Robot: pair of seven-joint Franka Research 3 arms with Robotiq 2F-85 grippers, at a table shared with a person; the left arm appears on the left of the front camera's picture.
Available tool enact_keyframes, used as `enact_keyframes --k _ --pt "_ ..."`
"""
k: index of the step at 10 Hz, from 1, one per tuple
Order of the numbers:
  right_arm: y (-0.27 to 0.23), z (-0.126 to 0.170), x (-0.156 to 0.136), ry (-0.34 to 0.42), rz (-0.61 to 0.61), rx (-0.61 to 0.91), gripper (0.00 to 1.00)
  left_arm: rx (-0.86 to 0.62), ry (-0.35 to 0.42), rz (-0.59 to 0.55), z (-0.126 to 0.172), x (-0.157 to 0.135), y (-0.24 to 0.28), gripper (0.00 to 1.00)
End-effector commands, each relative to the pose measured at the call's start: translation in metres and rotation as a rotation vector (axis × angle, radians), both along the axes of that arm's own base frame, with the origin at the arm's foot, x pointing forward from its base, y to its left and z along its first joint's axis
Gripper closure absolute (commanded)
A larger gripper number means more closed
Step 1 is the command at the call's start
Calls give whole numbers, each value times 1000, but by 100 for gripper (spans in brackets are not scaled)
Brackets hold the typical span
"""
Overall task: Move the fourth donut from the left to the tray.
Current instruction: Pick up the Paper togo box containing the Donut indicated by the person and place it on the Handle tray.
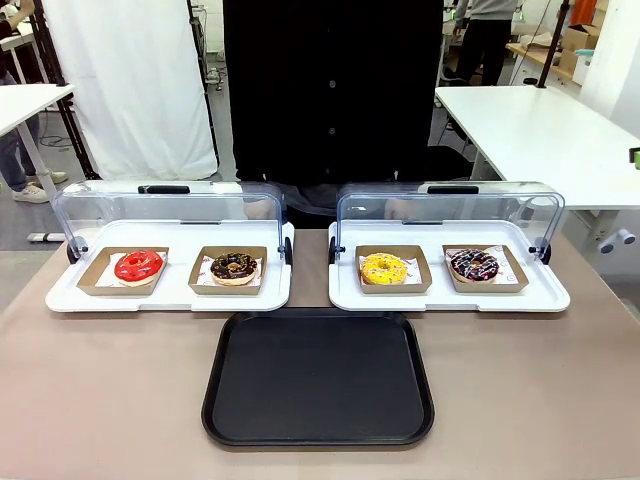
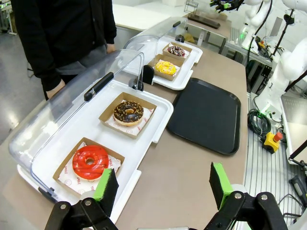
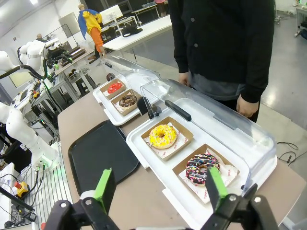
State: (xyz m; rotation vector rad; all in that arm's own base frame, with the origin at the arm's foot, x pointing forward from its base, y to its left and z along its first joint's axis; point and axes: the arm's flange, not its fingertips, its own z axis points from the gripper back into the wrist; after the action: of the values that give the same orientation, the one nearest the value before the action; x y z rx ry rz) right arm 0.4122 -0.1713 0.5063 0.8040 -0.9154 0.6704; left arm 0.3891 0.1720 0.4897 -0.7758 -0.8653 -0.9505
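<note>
The fourth donut (image 1: 473, 265), dark chocolate with white and pink stripes, lies in its brown cardboard dish at the right end of the right white display tray. It also lies close below my right gripper (image 3: 158, 189), as the fourth donut (image 3: 201, 169) in the right wrist view, and far off as the fourth donut (image 2: 176, 51) in the left wrist view. The black tray (image 1: 318, 375) sits bare at the table's front middle; the tray (image 2: 206, 115) and the tray (image 3: 103, 155) show from both wrists. My left gripper (image 2: 160, 184) hangs open over the table near the red donut (image 2: 90, 162). Both grippers hold nothing.
Two white display trays (image 1: 170, 290) (image 1: 448, 293) with raised clear lids hold a red donut (image 1: 138, 266), a crumb-topped chocolate donut (image 1: 233, 266) and a yellow donut (image 1: 384, 268). A person in black (image 1: 330, 90) stands at the far side, hands behind the lids.
</note>
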Motion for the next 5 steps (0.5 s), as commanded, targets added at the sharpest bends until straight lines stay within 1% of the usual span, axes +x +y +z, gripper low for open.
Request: enact_keyframes --k 1,5 --pt "0 0 3 -33 6 9 0 -17 -25 -12 1 1 2 0" --pt "0 0 3 -33 6 9 0 -17 -25 -12 1 1 2 0"
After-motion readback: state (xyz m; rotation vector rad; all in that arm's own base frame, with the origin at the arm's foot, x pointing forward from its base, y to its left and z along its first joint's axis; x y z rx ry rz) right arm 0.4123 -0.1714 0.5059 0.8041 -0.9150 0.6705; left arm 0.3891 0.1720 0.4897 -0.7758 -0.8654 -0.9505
